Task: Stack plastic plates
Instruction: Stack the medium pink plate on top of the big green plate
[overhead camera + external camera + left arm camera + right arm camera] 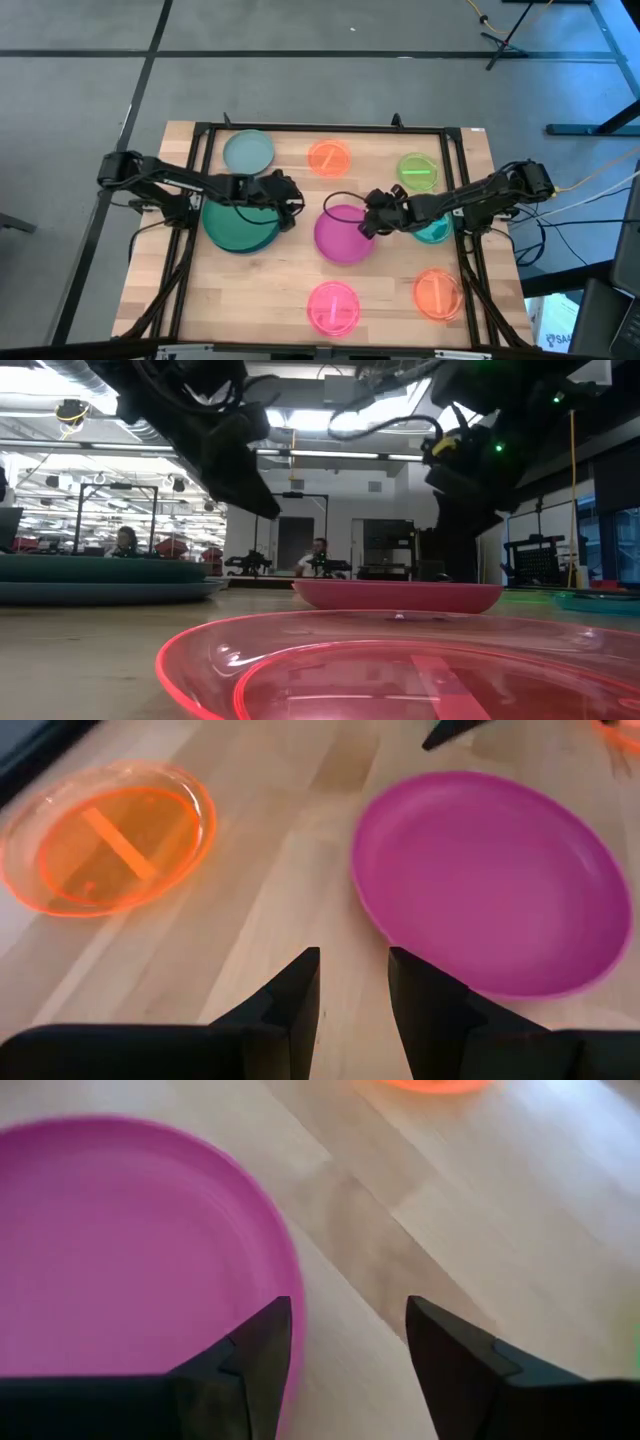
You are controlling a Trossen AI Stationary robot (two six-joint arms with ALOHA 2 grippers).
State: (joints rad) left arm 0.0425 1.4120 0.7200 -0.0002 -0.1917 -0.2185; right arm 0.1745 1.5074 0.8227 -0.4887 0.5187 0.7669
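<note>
Round plates lie flat on the wooden table. My right gripper [368,218] is open and low at the right rim of the magenta plate [344,234], with one finger [262,1350] in front of that rim [285,1270]. My left gripper [291,205] is open. It hovers between the large green plate [238,224] and the magenta plate [490,880] and touches nothing. A teal plate [434,232] lies under my right arm. Small orange [329,157], lime [417,171], pink [332,306] and orange [437,292] plates and a pale blue plate [248,151] lie around them. My right gripper comes at the magenta plate's right rim [290,1295] slanting down from the table's right, one finger over the rim and the other over bare wood [460,1360]. I cannot tell whether the finger touches the plate. The plate lies flat on the table.
A black frame [320,129] borders the table on its far, left and right sides. Bare wood shows between the magenta and pink plates [270,290]. In the low view the pink plate [400,670] fills the foreground and the green plate [100,572] sits on the left.
</note>
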